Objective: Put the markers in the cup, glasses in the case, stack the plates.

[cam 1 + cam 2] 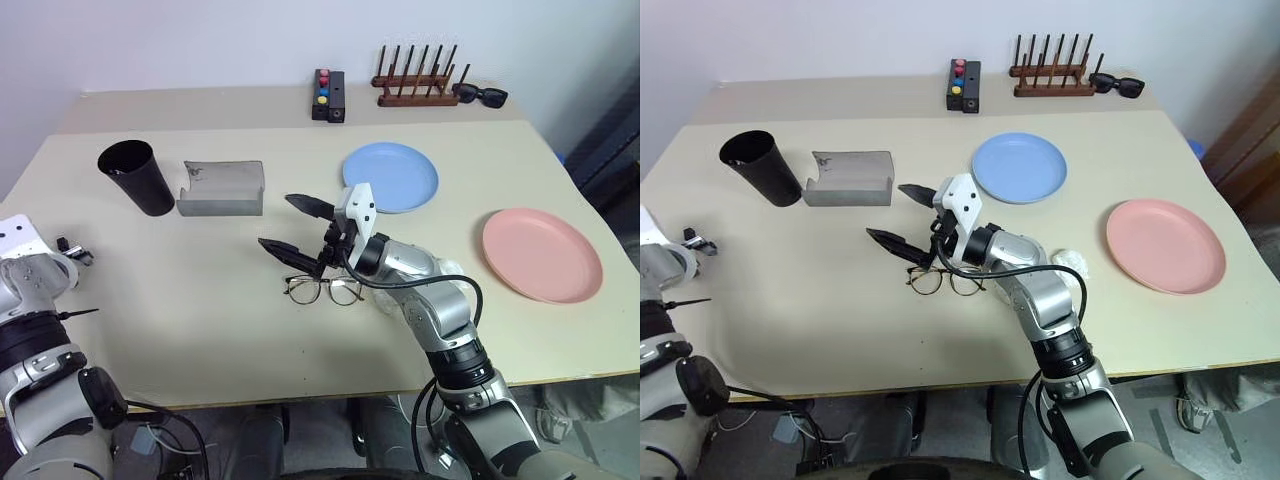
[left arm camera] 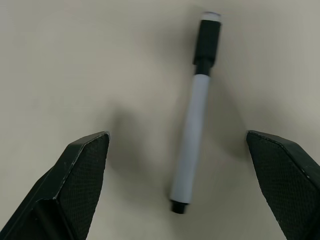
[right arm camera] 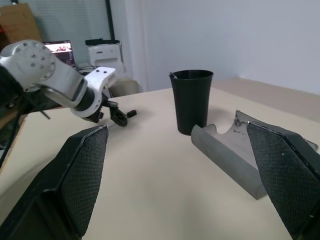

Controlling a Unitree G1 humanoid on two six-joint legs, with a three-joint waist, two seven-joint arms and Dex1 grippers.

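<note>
The white-barrelled marker with the black cap (image 2: pixel 194 112) lies flat on the beige tabletop (image 1: pixel 200 320), right between the wide-open black fingers of the left gripper (image 2: pixel 185 185), which is holding nothing. It looks like an easy pick: light, stiff, smooth plastic that will probably roll if nudged from one side, so a pinch across the middle of the barrel seems the safer bet than grabbing the cap end. The thin dark-wire-rimmed eyeglasses with clear lenses (image 1: pixel 325 290) are the touchy item here; they sit near the middle of the table just under the right gripper (image 1: pixel 292 228), whose jaws are also spread and empty. Those frames look bendy and fragile, so taking them by the bridge or the rim edge rather than squeezing a lens seems wise. Further back, the grey hard-shell glasses case (image 1: pixel 222 188) stands open just beside the tall black tapered plastic cup (image 1: pixel 137 177). Off to the robot's right, the round light blue plastic plate (image 1: pixel 390 177) and the matching pink plate (image 1: pixel 542 254) lie apart, not yet stacked; they look light and rigid, best lifted by the rim.
</note>
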